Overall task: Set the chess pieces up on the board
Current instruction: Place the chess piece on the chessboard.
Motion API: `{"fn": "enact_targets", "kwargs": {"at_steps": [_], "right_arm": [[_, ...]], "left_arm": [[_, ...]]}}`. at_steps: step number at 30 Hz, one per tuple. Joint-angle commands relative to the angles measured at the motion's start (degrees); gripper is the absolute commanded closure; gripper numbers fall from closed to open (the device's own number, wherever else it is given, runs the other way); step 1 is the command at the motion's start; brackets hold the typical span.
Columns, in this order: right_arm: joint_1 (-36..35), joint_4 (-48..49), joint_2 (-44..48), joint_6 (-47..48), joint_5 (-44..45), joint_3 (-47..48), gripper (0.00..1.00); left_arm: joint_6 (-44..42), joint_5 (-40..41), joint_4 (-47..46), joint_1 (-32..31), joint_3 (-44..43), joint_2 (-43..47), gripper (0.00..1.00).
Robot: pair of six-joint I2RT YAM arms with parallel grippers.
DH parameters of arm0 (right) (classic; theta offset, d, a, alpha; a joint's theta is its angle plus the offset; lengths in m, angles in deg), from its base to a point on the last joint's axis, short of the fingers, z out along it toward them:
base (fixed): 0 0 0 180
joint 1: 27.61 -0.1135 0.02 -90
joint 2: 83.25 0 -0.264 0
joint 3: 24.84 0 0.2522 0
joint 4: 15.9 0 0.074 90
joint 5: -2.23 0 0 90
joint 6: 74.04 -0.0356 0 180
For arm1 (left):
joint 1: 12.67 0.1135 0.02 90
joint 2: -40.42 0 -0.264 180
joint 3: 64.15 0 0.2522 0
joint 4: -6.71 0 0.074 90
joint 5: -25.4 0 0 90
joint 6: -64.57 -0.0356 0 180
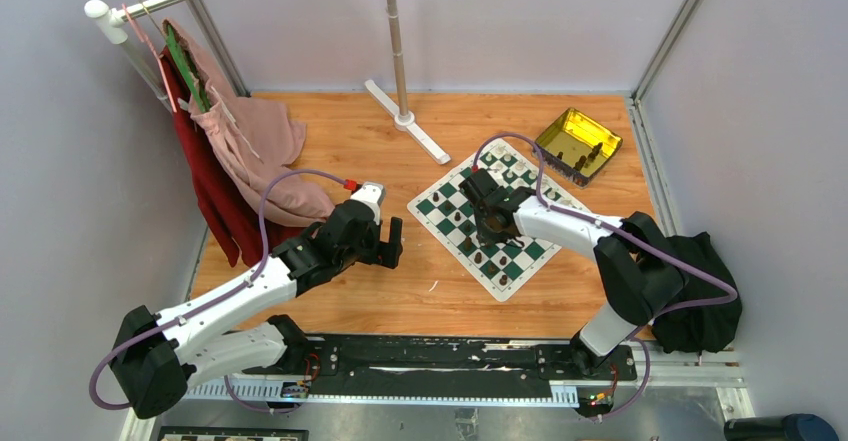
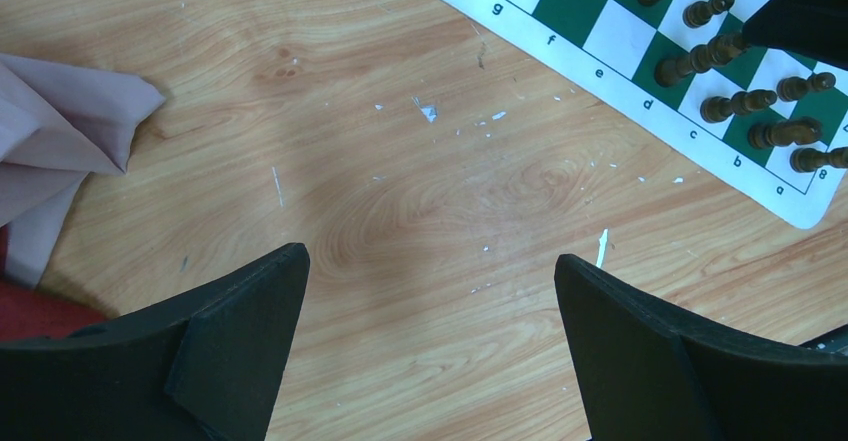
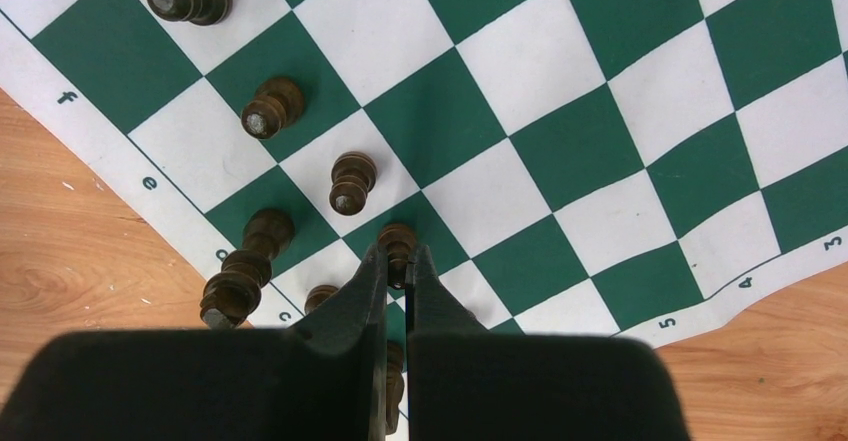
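Right wrist: matte black end effector (image 3: 398, 263) pinches rounded brown chess piece (image 3: 397, 237).

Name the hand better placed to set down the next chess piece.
Right. The right hand is shut on a dark brown piece over the board; the left hand hangs open over the table, empty.

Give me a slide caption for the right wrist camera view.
Right gripper closed on a dark brown chess piece over the board, other dark pieces alongside.

Green-white checked board (image 3: 560, 91) (lying flat), dark brown pieces (image 3: 352, 179) upright near edge
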Motion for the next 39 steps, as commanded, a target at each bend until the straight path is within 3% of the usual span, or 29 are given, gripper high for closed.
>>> {"fn": "enact_targets", "kwargs": {"at_steps": [1, 31, 39], "right_arm": [[-1.06, -2.26, 0.66, -0.95, 0.43, -0.36, 1.00], [-1.39, -3.24, -0.02, -1.29, 0.90, -0.34, 0.99], [-1.52, -3.16, -0.69, -0.95, 0.46, -0.04, 0.83]], "left_arm": [[-0.60, 0.12, -1.37, 0.19, 0.81, 0.73, 0.00], [-1.13, 0.23, -1.72, 0.19, 1.19, 0.65, 0.00], [-1.13, 0.23, -1.79, 0.19, 1.37, 0.64, 0.00]]}}
